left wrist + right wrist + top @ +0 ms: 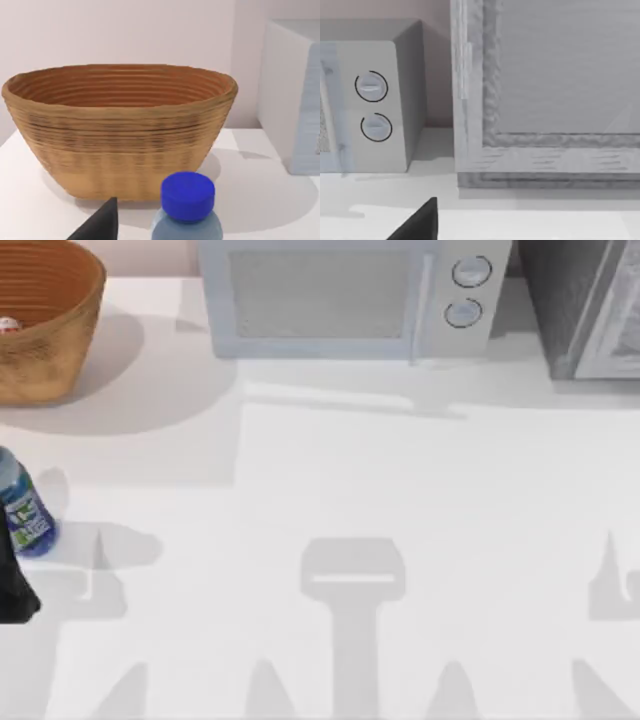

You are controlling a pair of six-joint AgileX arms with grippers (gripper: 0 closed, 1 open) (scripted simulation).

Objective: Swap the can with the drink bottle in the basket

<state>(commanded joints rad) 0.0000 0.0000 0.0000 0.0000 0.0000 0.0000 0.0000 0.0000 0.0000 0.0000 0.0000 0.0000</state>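
One drink bottle (pixel 24 508) nr basket (pixel 55 330), microwave (pixel 350 295) behind

A pale microwave (pixel 350 295) stands at the table's (pixel 400 500) far edge, a grey cabinet (pixel 585 305) just right of it.

I saw a white table (pixel 400 490) under bright light, a pale microwave (pixel 350 295) and a grey cabinet (pixel 590 305) against the pinkish back wall (pixel 125 30).
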